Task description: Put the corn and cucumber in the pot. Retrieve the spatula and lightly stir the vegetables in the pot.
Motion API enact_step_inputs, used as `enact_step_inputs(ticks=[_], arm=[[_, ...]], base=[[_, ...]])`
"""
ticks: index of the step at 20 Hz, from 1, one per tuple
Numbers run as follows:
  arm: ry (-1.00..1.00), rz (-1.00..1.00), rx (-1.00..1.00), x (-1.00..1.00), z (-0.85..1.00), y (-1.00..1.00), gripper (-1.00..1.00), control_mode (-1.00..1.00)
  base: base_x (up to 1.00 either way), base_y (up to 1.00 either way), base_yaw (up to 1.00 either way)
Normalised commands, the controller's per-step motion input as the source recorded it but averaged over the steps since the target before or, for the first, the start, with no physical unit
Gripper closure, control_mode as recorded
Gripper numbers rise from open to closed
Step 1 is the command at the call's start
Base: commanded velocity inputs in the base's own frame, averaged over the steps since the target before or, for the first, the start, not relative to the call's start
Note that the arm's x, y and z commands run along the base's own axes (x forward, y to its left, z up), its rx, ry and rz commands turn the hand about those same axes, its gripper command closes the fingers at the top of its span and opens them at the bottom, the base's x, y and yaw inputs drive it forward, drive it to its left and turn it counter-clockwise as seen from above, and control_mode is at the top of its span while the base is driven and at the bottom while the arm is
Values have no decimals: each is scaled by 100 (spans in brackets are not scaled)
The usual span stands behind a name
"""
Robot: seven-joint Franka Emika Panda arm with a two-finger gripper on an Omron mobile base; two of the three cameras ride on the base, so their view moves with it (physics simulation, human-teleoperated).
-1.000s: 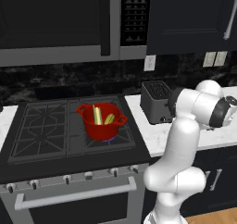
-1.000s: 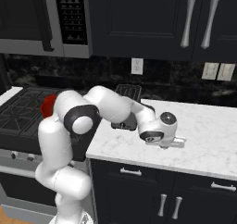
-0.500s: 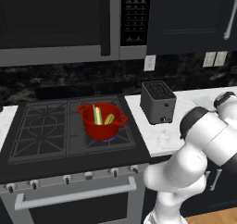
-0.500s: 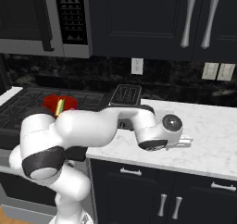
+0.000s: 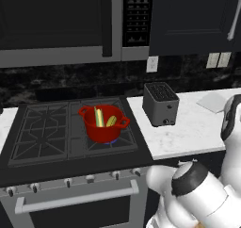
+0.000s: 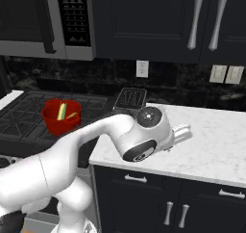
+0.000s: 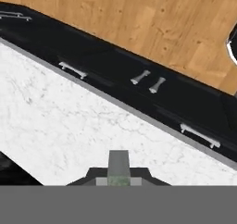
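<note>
**Arm over the counter, vegetables in the pot**

Pot point(image 5: 104, 124), bright red, sits on the front right burner of the black stove point(image 5: 42, 135), and from my left base camera I see two slim pieces standing tilted inside it: the light green cucumber toward the left and the pale-yellow corn to its right. My right base camera shows the same pot point(image 6: 61, 116) with both pieces poking up at its rim.

A grey toaster point(image 5: 160, 104) stands on the white marble counter point(image 5: 188, 133) just right of the stove, well apart from the pot.

In the right base view my arm bends out over the counter, and the gripper point(image 6: 184, 131) points away from the stove, above the marble. My hand camera looks down across the counter edge to dark cabinet fronts point(image 7: 139, 86) with silver handles and a wooden floor point(image 7: 139, 19) beyond. At the bottom of that view the gripper point(image 7: 119, 165) has its fingers closed on the grey spatula's handle.

I cannot make out the spatula in any other view.
</note>
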Motion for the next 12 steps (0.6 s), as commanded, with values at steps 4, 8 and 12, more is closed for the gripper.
enact_step_inputs(ticks=[4, 8, 12], arm=[[3, 28, -46, -55, 100, 47, 100, -100], [3, 38, -52, -39, 98, 64, 100, -100], [6, 51, -56, -27, 77, 78, 100, -100]], base=[[0, 0, 0], [0, 0, 0], [0, 0, 0]])
